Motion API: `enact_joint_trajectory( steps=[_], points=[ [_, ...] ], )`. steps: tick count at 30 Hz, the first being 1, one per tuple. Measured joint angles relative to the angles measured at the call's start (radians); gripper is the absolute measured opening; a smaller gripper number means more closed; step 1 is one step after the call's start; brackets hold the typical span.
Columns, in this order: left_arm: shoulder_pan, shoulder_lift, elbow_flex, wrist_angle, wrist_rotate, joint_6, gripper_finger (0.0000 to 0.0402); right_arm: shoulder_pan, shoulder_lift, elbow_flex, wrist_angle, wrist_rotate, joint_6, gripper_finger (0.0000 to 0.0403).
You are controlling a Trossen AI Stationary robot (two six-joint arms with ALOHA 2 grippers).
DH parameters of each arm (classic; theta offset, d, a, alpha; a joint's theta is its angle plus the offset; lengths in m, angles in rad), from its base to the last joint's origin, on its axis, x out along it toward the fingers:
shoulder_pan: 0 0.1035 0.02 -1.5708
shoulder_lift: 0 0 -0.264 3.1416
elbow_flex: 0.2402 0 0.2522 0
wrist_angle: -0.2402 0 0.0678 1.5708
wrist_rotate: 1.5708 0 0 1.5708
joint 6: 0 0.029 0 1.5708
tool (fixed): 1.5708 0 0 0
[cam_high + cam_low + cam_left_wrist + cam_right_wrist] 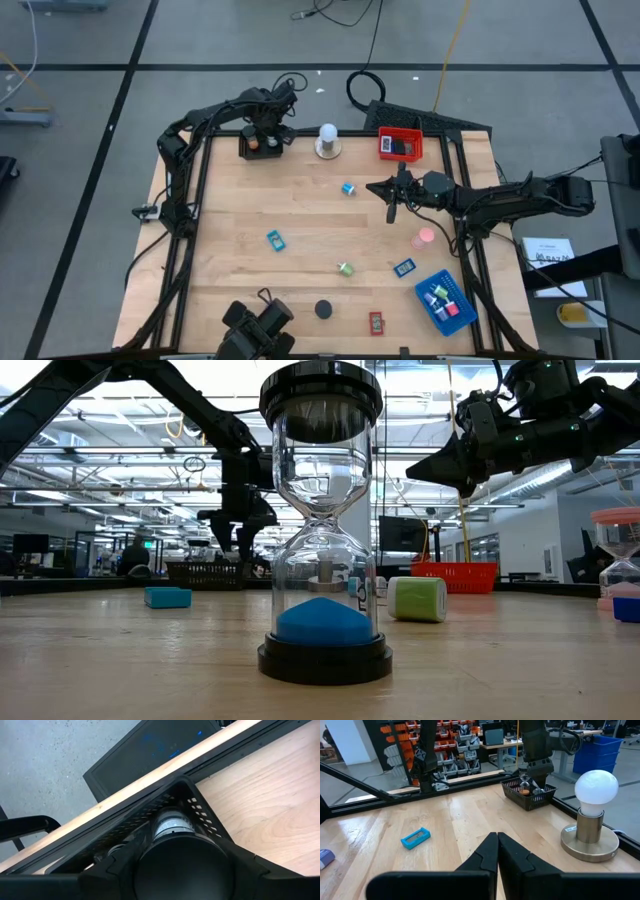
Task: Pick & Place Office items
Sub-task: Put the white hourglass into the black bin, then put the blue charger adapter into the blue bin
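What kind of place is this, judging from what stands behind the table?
Most likely a robotics lab or workshop in a large open hall. The low view shows a high ceiling with strip lights and pipes. The right wrist view shows shelves of orange parts bins and a desk with a monitor.

I see small office items spread on the bench (240,210): a blue flat piece (275,240), a green cylinder (345,268), a black-capped sand timer (323,310) standing upright with blue sand at its bottom, a red flat piece (376,322), a pink-capped timer (424,238), another blue flat piece (404,268).
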Motion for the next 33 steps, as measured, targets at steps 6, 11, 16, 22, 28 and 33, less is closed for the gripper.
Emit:
enact_joint_trajectory(
  steps=[6,11,16,22,28,33],
  points=[
    [0.001,0.000,0.000,-0.001,-0.010,0.004,0.0285,0.000,0.000,0.000,0.001,0.000,-0.001,0.0000],
    [0.001,-0.001,0.000,-0.006,-0.051,0.039,0.0296,0.000,0.000,0.000,0.005,0.000,-0.001,0.0000],
    [0.001,-0.018,0.000,-0.013,-0.056,0.072,0.0293,0.000,0.000,0.000,0.004,0.000,-0.001,0.0000],
    [0.000,-0.082,0.000,-0.011,-0.091,0.108,0.0293,0.000,0.000,0.000,0.008,0.001,-0.005,0.0000],
    [-0.012,-0.206,0.000,-0.053,-0.102,0.136,0.0282,0.000,0.000,0.000,0.008,0.002,-0.005,0.0000],
    [-0.091,-0.364,-0.072,0.039,-0.145,0.206,0.0211,0.000,0.000,0.000,0.008,0.003,-0.005,0.0000]
  ],
)
